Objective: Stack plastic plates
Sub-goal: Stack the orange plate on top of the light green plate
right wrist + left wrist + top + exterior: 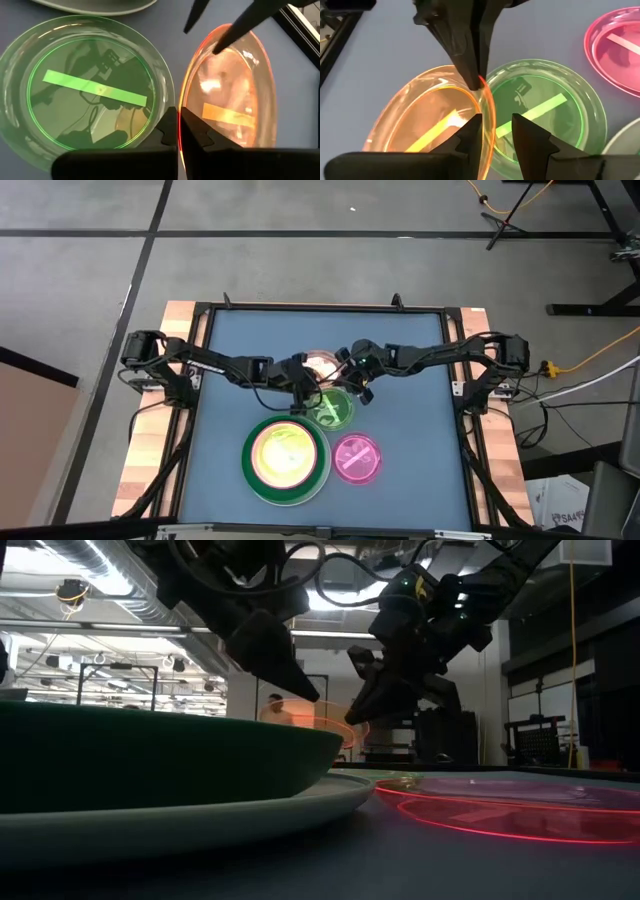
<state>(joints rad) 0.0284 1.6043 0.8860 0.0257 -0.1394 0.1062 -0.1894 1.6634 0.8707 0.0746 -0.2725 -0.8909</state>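
The small translucent orange plate (430, 120) (235, 90) hangs tilted in the air at both grippers, just beyond the small green plate (332, 410) (90, 85), which lies flat on the table. My right gripper (177, 112) (358, 380) is shut on the orange rim. My left gripper (496, 120) (300, 385) is open, one finger on either side of the same stretch of rim. The small pink plate (357, 458) lies flat near the table's near edge. Left of it, the cream plate (288, 452) sits in the pink, dark green and white ones. My right gripper pinches the orange plate's rim (181, 100) on its right side between both fingers, slanting down from the table's right. The plate is lifted clear of the table and tilted. My left gripper: its fingers (470, 137) straddle the rim; whether they touch it, I cannot tell.
The stack's white bottom plate (322, 480) takes up the near left of the blue mat and fills the low view's foreground. Bare mat lies along the far edge (260, 330) and on the right side (420, 440). A raised black frame borders the table.
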